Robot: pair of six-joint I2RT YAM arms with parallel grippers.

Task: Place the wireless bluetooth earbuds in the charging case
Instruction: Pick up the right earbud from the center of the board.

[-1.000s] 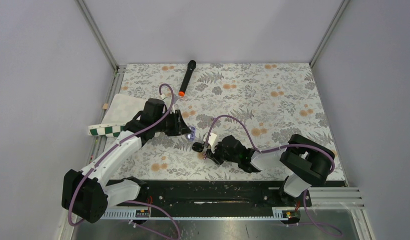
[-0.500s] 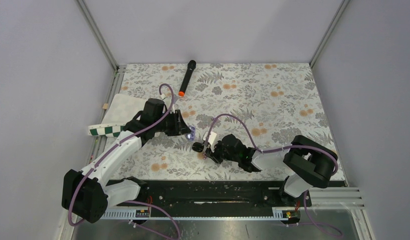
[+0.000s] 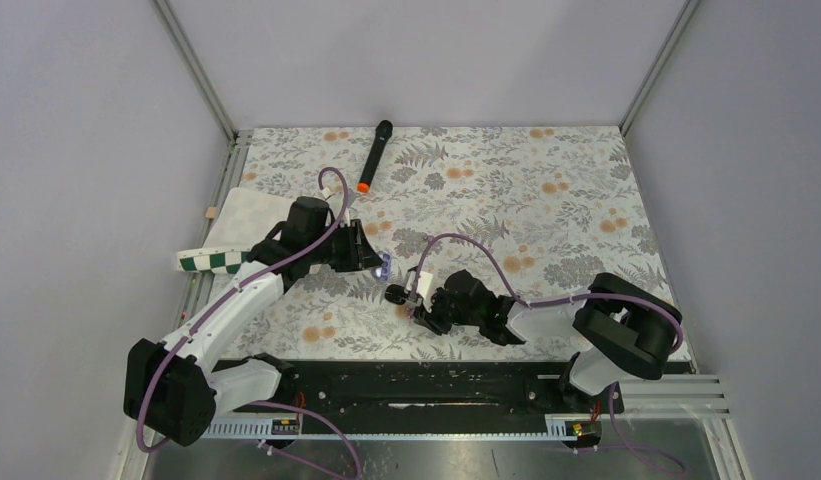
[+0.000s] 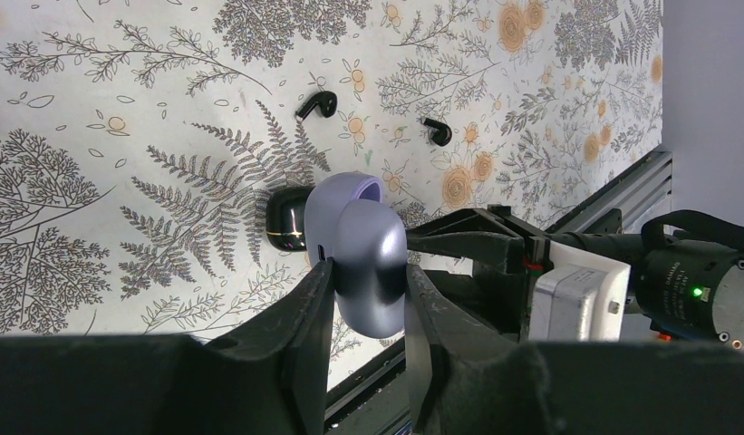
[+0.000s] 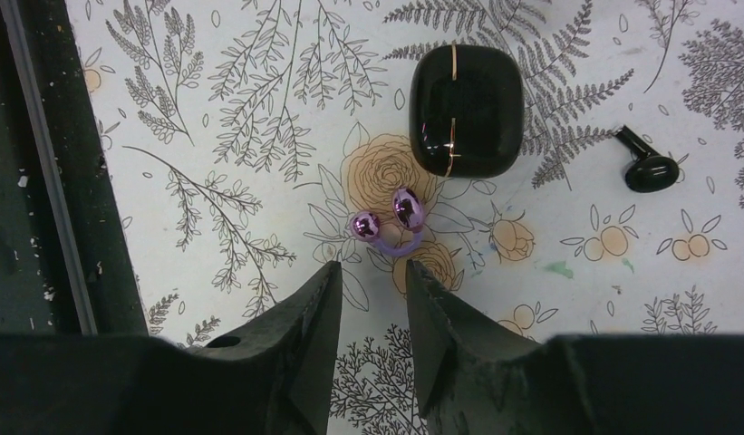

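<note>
The left hand (image 4: 363, 276) pinches a lavender pebble-shaped case (image 4: 370, 240) above the floral bench (image 4: 123, 109). The right hand (image 5: 372, 272) is spread and empty, just short of a glossy purple clip-shaped earbud. The glossy black rounded charging case (image 5: 465, 109) and two black stemmed earbuds (image 4: 316, 104) lie on the bench nearby.

Mat (image 3: 546, 200) layout: microphone (image 3: 374, 156) at the far side, left of centre; folded cloth (image 3: 226, 240) at the left edge. Charging case (image 5: 465, 109) sits mid-mat on the near side. A small two-lobed item (image 5: 391, 224) lies between it and the right gripper (image 5: 372, 269) tips, touching neither. One earbud (image 4: 316, 105) and the other earbud (image 4: 436, 132) lie beyond the case, apart. Second case (image 4: 368, 227) sits between the left gripper (image 4: 366, 272) fingers, just beside the charging case.
</note>
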